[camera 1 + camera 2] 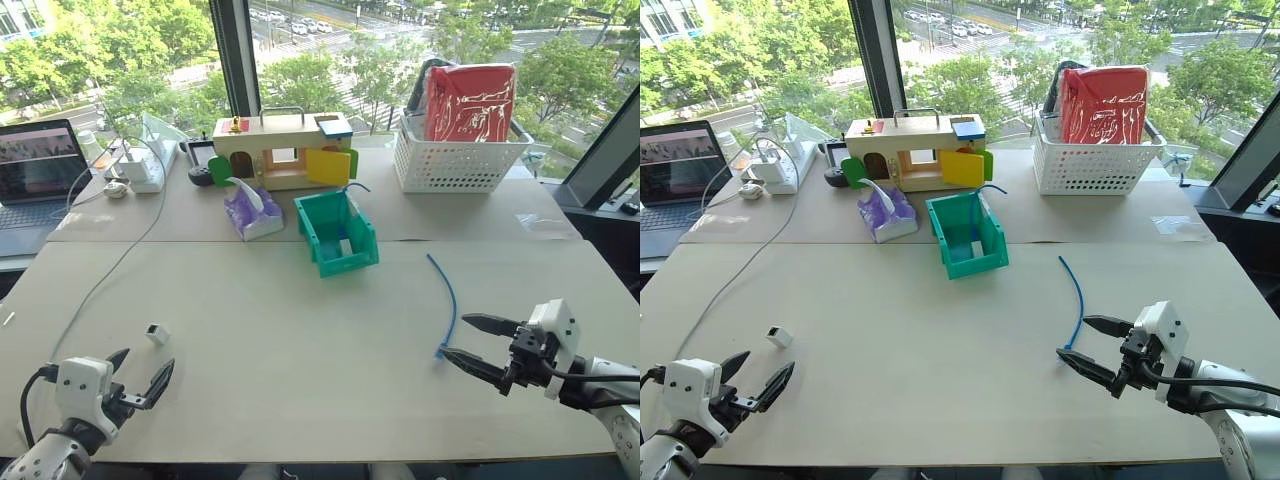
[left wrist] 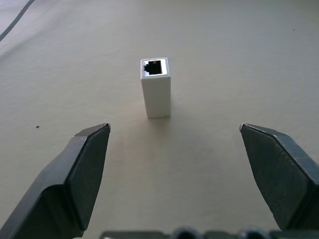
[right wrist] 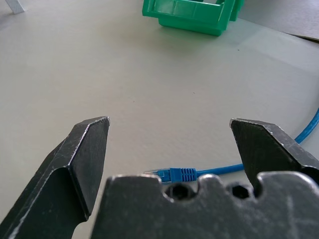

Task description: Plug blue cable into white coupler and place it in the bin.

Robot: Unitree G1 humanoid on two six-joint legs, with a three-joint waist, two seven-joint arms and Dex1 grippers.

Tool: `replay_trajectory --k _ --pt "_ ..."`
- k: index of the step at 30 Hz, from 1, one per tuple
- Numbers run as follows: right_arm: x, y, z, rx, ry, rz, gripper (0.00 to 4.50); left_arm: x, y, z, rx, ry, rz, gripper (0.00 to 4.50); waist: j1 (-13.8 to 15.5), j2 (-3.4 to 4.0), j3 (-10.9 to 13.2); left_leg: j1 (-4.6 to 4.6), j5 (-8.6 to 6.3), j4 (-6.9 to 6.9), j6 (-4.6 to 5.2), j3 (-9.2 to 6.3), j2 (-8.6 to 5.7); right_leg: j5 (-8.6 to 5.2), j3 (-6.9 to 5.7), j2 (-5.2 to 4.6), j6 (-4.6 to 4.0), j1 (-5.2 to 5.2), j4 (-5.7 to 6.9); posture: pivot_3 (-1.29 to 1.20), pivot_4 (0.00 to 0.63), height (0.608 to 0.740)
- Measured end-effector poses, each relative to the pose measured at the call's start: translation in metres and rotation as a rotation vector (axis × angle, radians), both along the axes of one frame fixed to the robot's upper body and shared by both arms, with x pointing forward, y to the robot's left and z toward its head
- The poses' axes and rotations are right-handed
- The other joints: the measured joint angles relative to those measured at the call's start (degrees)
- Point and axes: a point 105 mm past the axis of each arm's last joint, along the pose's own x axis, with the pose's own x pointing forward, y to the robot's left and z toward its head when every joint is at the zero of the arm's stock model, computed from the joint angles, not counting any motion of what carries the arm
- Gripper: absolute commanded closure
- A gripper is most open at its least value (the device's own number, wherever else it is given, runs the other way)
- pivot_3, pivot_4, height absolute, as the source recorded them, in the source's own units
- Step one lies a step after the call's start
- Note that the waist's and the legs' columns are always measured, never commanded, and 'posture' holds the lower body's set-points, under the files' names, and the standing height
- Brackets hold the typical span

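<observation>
left gripper [image 1: 140, 372]: fingers spread wide, empty, low over the table near its front left edge.
white coupler [image 1: 157, 334]: stood on the table just ahead of the left gripper, apart from both fingers; seen in the left wrist view [image 2: 156, 87] between the two open tips, dark socket end facing up.
right gripper [image 1: 472, 343]: fingers spread wide, nothing held, pointed toward the robot's left over the table's front right part.
blue cable [image 1: 449, 302]: lay loose on the table in a gentle curve, plug end next to the right gripper's fingertips, apart from them; in the right wrist view [image 3: 182, 174] plug end lay between the open fingers, close under the gripper.
bin [image 1: 318, 243]: teal-green, further back near the table's middle, well apart from both grippers; a small white thing lay inside it.
table [image 1: 300, 340]: beige, flat.
grey-white cord [image 1: 115, 262]: ran from the back left down toward the front left edge.
</observation>
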Motion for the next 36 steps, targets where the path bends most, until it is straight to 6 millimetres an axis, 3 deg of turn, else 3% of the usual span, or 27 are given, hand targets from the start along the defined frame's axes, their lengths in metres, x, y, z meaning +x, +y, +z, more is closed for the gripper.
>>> replay_trajectory --k 5,7,11,13,15,18,21,24,27,33,36 --pt "0.006 0.002 0.009 0.015 -0.032 0.006 0.0 0.003 0.0 0.001 0.088 0.12 -0.096 0.01 -0.2 -0.03 0.0 0.01 0.0 0.0 0.0 -0.01 0.01 0.0 0.0 0.01 0.01 -0.02 0.04 0.0 0.15 0.74" --pt "0.011 0.002 0.016 0.041 -0.04 0.001 0.0 0.014 -0.003 0.024 0.056 0.087 -0.152 0.01 0.0 -0.04 0.0 0.01 0.01 0.0 -0.01 -0.01 0.01 -0.02 -0.01 0.01 0.03 -0.02 0.06 0.0 0.15 0.74" --pt "0.01 0.004 0.031 0.081 0.025 0.053 0.0 0.046 -0.012 0.089 0.091 -0.025 -0.282 0.01 0.6 -0.06 0.0 -0.01 0.01 0.02 0.0 -0.05 -0.01 0.01 -0.03 0.0 -0.01 -0.02 0.07 0.0 0.15 0.74" --pt "0.009 0.01 0.044 0.083 0.039 0.097 0.0 0.061 -0.03 0.124 0.142 -0.079 -0.416 0.01 0.6 -0.05 0.1 -0.03 0.0 0.0 0.0 -0.04 0.0 0.01 -0.03 0.0 -0.01 -0.04 0.03 0.0 0.15 0.74" --pt "0.008 0.019 0.054 0.056 0.036 0.141 0.0 0.069 -0.053 0.146 0.156 -0.112 -0.555 0.01 0.6 -0.05 0.0 -0.06 0.0 0.0 0.0 -0.05 -0.01 0.0 -0.04 0.0 -0.01 -0.06 0.01 0.0 0.15 0.74" --pt "0.005 0.028 0.056 -0.02 0.032 0.193 0.0 0.075 -0.082 0.151 0.128 -0.077 -0.721 0.01 0.0 -0.04 0.1 -0.07 0.0 0.0 0.01 -0.04 0.0 -0.01 -0.05 0.01 0.02 -0.09 0.02 0.0 0.15 0.74" --pt "0.002 0.037 0.046 -0.171 0.041 0.283 0.0 0.078 -0.106 0.144 0.114 -0.014 -0.847 0.01 -0.6 -0.05 0.1 -0.17 0.0 0.0 0.01 -0.04 -0.01 -0.02 -0.04 0.01 0.03 -0.15 -0.02 0.0 0.15 0.74" --pt "0.006 0.031 0.034 -0.291 0.057 0.351 0.0 0.077 -0.121 0.139 0.123 0.021 -0.932 0.01 -0.6 -0.12 0.1 -0.19 0.0 0.02 0.0 -0.04 -0.01 -0.02 -0.05 0.01 0.03 -0.15 -0.02 0.0 0.15 0.74" --pt "0.02 0.013 0.02 -0.478 0.036 0.415 0.0 0.075 -0.138 0.141 0.126 0.045 -1.022 0.01 -0.5 -0.12 0.2 -0.2 0.01 0.07 -0.01 -0.03 -0.01 -0.03 -0.05 0.01 0.06 -0.14 -0.02 0.0 0.15 0.74" --pt "0.035 -0.006 0.006 -0.594 0.015 0.523 0.0 0.08 -0.159 0.148 0.137 0.002 -1.076 0.01 -0.6 -0.12 0.2 -0.23 0.02 0.08 -0.03 -0.04 -0.01 -0.03 -0.05 0.01 0.06 -0.16 -0.01 0.0 0.15 0.74" --pt "0.04 -0.01 -0.01 -0.635 0.028 0.603 0.0 0.091 -0.158 0.151 0.146 -0.003 -1.023 0.01 -0.9 -0.13 0.2 -0.18 0.03 0.1 -0.04 -0.04 -0.01 -0.02 -0.04 0.01 0.06 -0.13 -0.01 0.0 0.15 0.74"
